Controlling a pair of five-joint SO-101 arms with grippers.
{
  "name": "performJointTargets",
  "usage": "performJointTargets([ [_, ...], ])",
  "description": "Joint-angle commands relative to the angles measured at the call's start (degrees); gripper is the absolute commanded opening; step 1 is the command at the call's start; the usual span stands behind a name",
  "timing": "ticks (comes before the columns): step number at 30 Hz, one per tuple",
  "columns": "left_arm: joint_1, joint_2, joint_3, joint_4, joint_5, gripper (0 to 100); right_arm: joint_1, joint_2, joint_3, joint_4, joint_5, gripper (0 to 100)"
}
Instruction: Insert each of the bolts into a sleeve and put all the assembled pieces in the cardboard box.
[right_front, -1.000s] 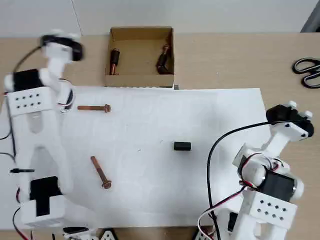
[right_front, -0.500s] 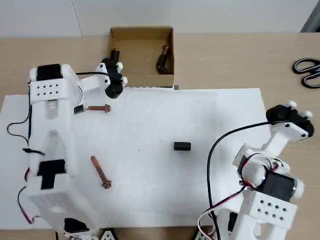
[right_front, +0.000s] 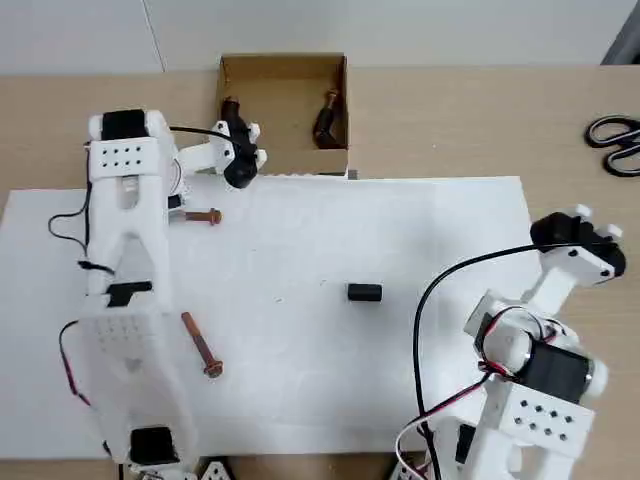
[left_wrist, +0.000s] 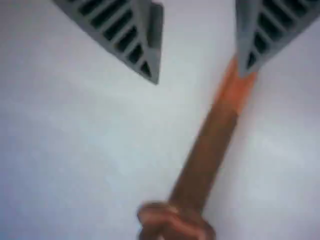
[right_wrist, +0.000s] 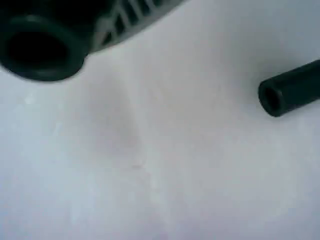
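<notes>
We see the left hand (left_wrist: 200, 75) spread wide and low over the white sheet (right_front: 420, 230), holding nothing. The shaft end of a bolt (right_front: 203, 215) lies in the gap between the fingers (left_wrist: 135, 45), right by one fingertip, and we cannot tell whether they touch. A second ago the left arm (right_front: 125, 260) was drawn back at the sheet's left edge and this bolt lay fully in the open. Half a second ago the arm had swung over the shaft end. Now it has pushed a little farther toward the cardboard box (right_front: 282, 160), and its black wrist part covers the box's front left corner. The bolt itself has not shifted.

A second bolt (right_front: 201, 345) lies slanted just beside the left arm, and the black sleeve (right_front: 364, 292) lies alone mid-sheet; both are where they were. In the box, one assembled piece (right_front: 229, 108) stays at the left wall and a second assembled piece (right_front: 327, 118) at the right wall.

The right arm (right_front: 545, 300) has not moved. The right hand (right_front: 585, 235) hangs by the sheet's right edge, and we cannot tell whether it is spread or pressed together. Scissors (right_front: 615, 140) lie on the worktop (right_front: 450, 120) at the far right.
</notes>
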Motion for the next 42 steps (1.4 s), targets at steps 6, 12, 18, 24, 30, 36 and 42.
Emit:
performJointTargets([
  [6, 2.73, 8.7, -11.56, 1.58, -6.07, 10, 0.22, -0.57, -0.35, -0.13, 0.18, 0.3],
  [12, 3.25, 14.24, -15.78, 1.58, -5.98, 10, 0.13, -0.57, -0.35, -0.22, 0.18, 0.3],
  [18, 3.52, 16.88, -15.96, 1.32, -5.98, 10, 0.13, -0.57, -0.35, -0.22, 0.26, 0.3],
  [24, 5.98, 19.08, -15.6, 1.67, -4.66, 8, 0.13, -0.57, -0.35, -0.22, 0.18, 0.3],
  [30, 8.26, 18.73, -15.96, 2.11, -2.9, 1, 0.13, -1.01, -0.35, 0.22, 0.26, 0.3],
  [36, 9.14, 10.29, -13.05, 2.2, 0.44, 1, 0.13, -1.01, -0.7, 0.31, 0.53, 0.3],
  [42, 9.67, -6.42, -3.56, 2.2, 4.84, 1, 0.04, -1.1, -5.71, 1.54, 0.53, 0.3],
])
